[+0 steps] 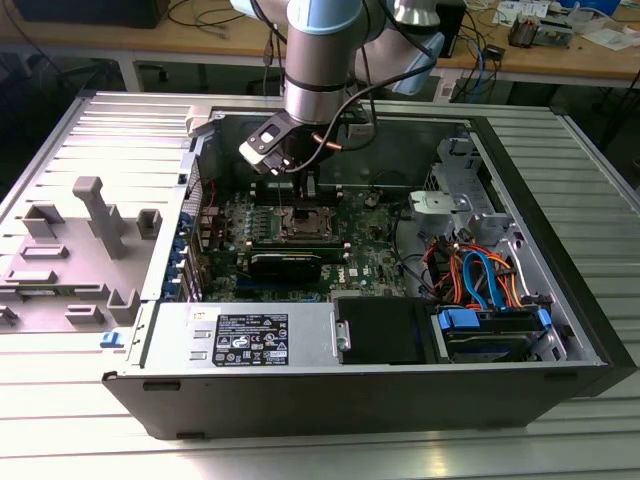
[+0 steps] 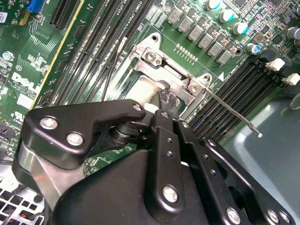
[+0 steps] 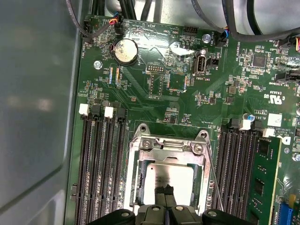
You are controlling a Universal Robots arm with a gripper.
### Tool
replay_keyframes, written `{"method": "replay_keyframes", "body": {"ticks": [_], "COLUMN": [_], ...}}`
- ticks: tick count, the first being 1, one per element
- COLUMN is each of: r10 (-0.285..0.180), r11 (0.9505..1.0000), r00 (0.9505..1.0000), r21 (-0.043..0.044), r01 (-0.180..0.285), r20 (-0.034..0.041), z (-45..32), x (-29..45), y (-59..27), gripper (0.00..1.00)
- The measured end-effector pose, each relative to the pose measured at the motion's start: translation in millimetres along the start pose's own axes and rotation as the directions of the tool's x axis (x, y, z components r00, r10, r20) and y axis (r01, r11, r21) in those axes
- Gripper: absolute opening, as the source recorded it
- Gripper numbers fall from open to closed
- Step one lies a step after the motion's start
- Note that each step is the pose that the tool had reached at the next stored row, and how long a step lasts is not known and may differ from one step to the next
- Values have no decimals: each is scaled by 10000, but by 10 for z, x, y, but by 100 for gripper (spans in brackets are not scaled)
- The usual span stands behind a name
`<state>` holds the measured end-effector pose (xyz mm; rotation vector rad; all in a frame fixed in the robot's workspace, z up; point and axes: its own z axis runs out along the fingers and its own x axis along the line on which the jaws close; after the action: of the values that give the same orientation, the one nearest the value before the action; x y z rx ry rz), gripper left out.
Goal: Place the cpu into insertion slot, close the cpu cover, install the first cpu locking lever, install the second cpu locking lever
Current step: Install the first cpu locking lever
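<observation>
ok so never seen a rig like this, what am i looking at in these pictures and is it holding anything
This is one grey and blue robot arm reaching into an open black computer case lying on a ribbed metal table. The exterior view watches from off the arm; both wrist views come from cameras riding on it. They show the green motherboard, where a silver square cover frame lies over the silver-grey cpu, seen through its window. The black gripper is over that chip, looks shut and seems to hold nothing. A thin metal locking lever sticks out beside the frame.
</observation>
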<state>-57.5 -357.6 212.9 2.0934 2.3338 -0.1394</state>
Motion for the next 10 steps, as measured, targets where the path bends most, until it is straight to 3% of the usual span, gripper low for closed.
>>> {"method": "replay_keyframes", "body": {"ticks": [4, 10], "r10": [0, -6], "r11": [10000, 10000], "r00": [10000, 10000], "r21": [2, 9], "r01": [0, 6], "r20": [1, 4], "z": [-10, -148], "x": [0, -9], "y": [0, -9], "gripper": [11, 11]}}
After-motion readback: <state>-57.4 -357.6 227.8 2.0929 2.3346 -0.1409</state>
